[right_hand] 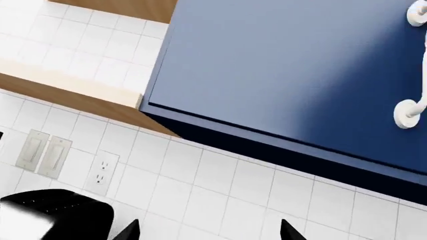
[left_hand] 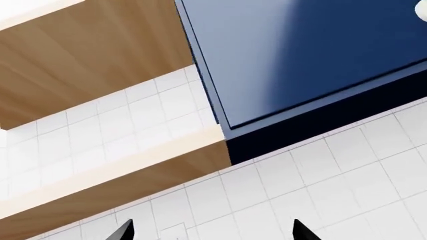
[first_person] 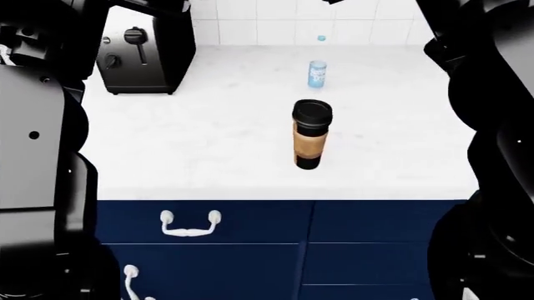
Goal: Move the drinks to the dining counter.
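Note:
In the head view the brown coffee cup (first_person: 311,139) with a black lid stands upright near the middle of a white worktop (first_person: 209,150). Behind it, closer to the tiled wall, stands the clear water bottle (first_person: 317,74) with a blue label and light-blue cap. Both arms are raised at the sides of that view, away from the drinks. My left gripper (left_hand: 212,232) is open, its two dark fingertips wide apart against white wall tiles. My right gripper (right_hand: 208,231) is open too, with nothing between its tips. The dining counter is out of view.
A black toaster (first_person: 142,53) stands at the worktop's back left. Navy drawers with white handles (first_person: 190,224) run below the front edge. The wrist views face a tiled wall with wooden shelves (left_hand: 87,65), a navy wall cabinet (right_hand: 287,75) and wall sockets (right_hand: 101,172).

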Available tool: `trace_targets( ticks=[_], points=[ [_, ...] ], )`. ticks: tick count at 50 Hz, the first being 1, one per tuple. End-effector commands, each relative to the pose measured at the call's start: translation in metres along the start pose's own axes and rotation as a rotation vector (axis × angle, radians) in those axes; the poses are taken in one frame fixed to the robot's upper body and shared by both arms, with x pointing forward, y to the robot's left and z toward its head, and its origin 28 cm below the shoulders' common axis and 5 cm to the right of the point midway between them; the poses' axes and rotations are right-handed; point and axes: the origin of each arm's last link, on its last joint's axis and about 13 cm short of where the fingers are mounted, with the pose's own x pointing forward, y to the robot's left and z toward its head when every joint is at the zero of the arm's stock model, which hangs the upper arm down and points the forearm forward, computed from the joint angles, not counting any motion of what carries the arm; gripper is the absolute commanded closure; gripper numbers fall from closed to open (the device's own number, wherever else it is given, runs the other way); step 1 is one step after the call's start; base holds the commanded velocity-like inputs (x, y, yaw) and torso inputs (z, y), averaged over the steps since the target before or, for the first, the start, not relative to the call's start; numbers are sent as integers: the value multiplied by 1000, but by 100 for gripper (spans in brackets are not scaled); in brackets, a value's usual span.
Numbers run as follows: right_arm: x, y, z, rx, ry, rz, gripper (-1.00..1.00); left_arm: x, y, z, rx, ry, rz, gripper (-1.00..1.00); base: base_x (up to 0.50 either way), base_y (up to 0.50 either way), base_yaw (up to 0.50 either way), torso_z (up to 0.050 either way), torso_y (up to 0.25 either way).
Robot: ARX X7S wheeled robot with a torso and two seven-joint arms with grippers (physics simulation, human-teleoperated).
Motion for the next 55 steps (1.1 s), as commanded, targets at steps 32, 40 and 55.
trace_targets(
  ticks=[32, 40, 55],
  points=[
    [-2, 2, -9, -164, 78, 11, -100, -4, 3, -3, -5, 3, 9, -100, 339, -238, 0, 0, 1],
    [-3, 3, -11, -163, 85, 17, -100, -3, 2, -5, -10, 8, 6, -100, 396, 231, 0, 0, 0],
    [0, 0, -11, -92, 114, -25, -100, -3, 3, -5, -17, 9, 7, -100, 116, 51, 0, 0, 0]
  ],
)
